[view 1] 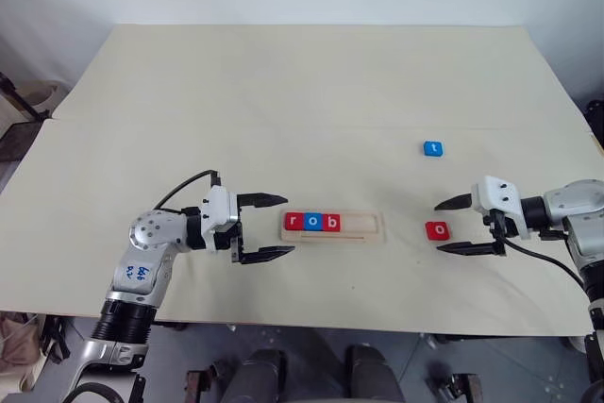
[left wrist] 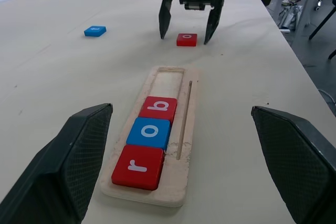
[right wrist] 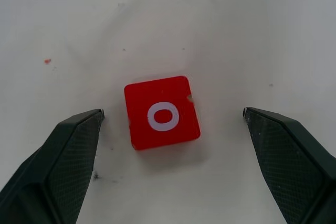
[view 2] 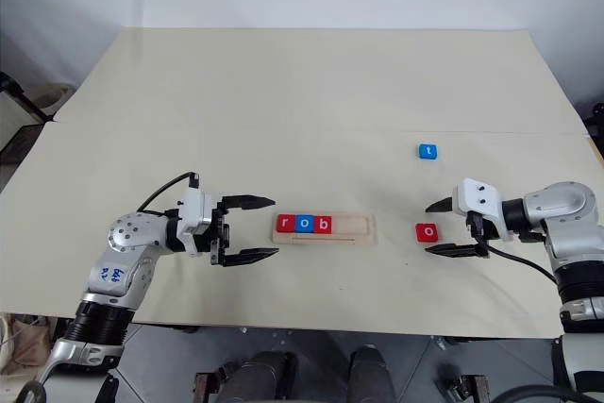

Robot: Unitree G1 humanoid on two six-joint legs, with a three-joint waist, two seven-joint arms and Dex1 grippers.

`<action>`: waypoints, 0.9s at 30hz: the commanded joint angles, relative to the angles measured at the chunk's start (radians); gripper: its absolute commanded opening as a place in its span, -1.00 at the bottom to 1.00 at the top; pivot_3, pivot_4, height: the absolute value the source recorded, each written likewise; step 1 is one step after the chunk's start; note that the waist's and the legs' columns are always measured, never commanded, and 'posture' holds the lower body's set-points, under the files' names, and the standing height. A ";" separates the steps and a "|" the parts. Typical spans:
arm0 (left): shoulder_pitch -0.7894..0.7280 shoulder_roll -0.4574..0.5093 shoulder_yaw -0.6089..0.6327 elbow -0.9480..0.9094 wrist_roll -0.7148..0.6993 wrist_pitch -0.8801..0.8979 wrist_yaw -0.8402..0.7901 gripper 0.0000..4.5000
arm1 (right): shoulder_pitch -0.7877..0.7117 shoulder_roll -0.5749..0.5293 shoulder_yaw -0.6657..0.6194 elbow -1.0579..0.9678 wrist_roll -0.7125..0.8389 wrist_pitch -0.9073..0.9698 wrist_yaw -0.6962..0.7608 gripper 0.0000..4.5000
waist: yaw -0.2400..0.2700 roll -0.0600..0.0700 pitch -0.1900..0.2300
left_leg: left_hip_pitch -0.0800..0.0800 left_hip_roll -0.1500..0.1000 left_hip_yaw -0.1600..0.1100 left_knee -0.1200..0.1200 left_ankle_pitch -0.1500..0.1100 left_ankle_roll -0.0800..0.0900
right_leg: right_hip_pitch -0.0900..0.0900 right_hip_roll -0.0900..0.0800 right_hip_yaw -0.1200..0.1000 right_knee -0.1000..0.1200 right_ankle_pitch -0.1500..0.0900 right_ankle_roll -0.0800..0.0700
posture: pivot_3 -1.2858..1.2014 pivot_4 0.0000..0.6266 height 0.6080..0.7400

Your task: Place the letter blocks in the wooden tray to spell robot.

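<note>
The wooden tray point(view 1: 365, 225) lies at the table's front centre. Its left part holds three letter blocks side by side: a red r point(view 1: 293, 222), a blue o point(view 1: 311, 222) and a red b point(view 1: 330, 223). A loose red o block point(view 1: 437, 230) lies on the table right of the tray, and a blue t block point(view 1: 432, 148) lies farther back. My right gripper point(view 1: 438, 227) is open with one finger on each side of the red o block point(right wrist: 162, 112), not touching it. Just left of the tray, my left gripper point(view 1: 289, 224) is open and empty, pointing at the tray's end.
The right part of the tray's groove point(left wrist: 169, 80) is bare. The cream table point(view 1: 283, 101) ends at a front edge close behind both arms, with dark floor and equipment below. The right gripper point(left wrist: 187, 31) shows in the left wrist view beyond the tray.
</note>
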 commanded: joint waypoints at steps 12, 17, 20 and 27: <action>0.005 0.012 0.014 -0.031 -0.016 -0.004 0.014 1.00 | -0.010 0.025 -0.005 -0.154 0.097 0.134 0.056 -0.35 | -0.005 0.000 0.000 | 0.000 0.001 0.000 0.000 0.000 0.000 | -0.001 0.000 0.000 0.001 0.000 -0.001 | 0.03 -0.52 1.00; -0.004 0.011 0.012 -0.009 -0.013 -0.014 0.003 1.00 | -0.052 0.080 0.039 -0.401 0.144 0.385 -0.022 -0.35 | -0.005 0.000 0.000 | 0.000 0.001 0.000 0.000 0.000 -0.001 | -0.001 0.001 0.000 0.001 0.000 -0.001 | 0.03 -0.52 1.00; -0.007 0.010 0.009 -0.004 -0.012 -0.016 0.001 1.00 | -0.070 0.106 0.076 -0.464 0.106 0.451 -0.070 -0.35 | -0.001 0.000 0.000 | 0.000 0.001 0.000 0.000 0.000 -0.001 | -0.001 0.001 0.000 0.001 0.000 -0.001 | 0.03 -0.52 1.00; -0.004 0.006 0.005 -0.018 -0.012 -0.011 0.007 1.00 | -0.121 0.197 0.150 -0.462 0.052 0.502 -0.147 -0.35 | 0.000 0.000 0.000 | -0.002 0.000 -0.002 0.001 0.000 -0.001 | -0.002 0.000 -0.001 0.000 0.001 -0.001 | 0.03 -0.52 1.00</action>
